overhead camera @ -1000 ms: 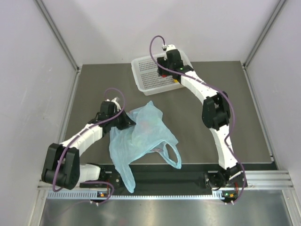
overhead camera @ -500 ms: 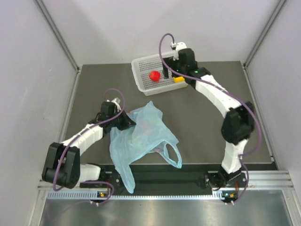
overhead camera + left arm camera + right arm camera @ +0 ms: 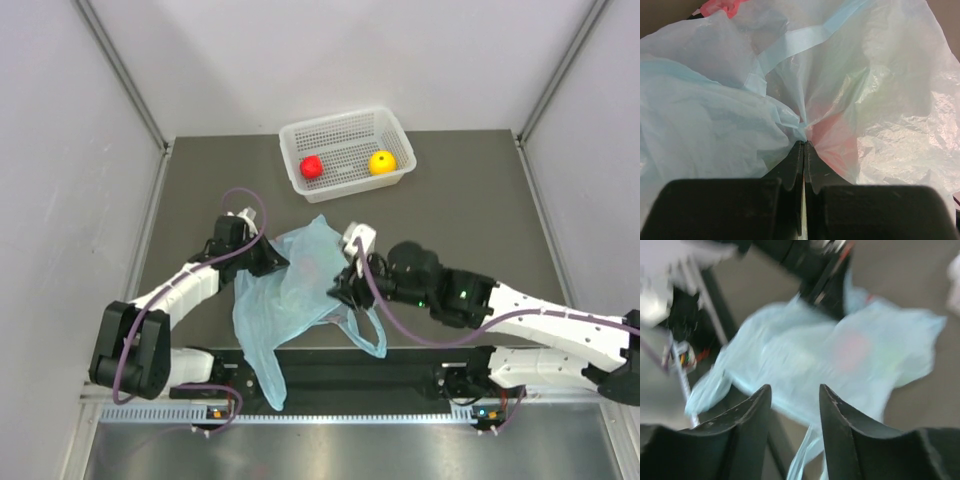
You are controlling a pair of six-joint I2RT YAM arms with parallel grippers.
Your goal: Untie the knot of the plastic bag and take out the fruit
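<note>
The light-blue plastic bag point(image 3: 295, 290) lies crumpled at the table's near middle, with one loop handle point(image 3: 366, 332) loose toward the front edge. I see no knot. My left gripper point(image 3: 276, 262) is shut on a fold of the bag's upper left side; the left wrist view shows the jaws point(image 3: 804, 144) pinching the plastic, with a pink mark point(image 3: 837, 145) showing through it. My right gripper point(image 3: 338, 290) is open and empty at the bag's right edge, and the blurred right wrist view shows the bag point(image 3: 805, 355) beyond it. A red fruit point(image 3: 312, 167) and a yellow fruit point(image 3: 380, 162) lie in the basket.
The white perforated basket point(image 3: 345, 128) stands at the back middle of the dark table. The bag's tail point(image 3: 268, 385) hangs over the front rail. Grey walls close in the left, right and back.
My right arm has left the basket, with the red fruit dropped there, and swung back down to the bag's right edge. The left gripper and bag have stayed put.
</note>
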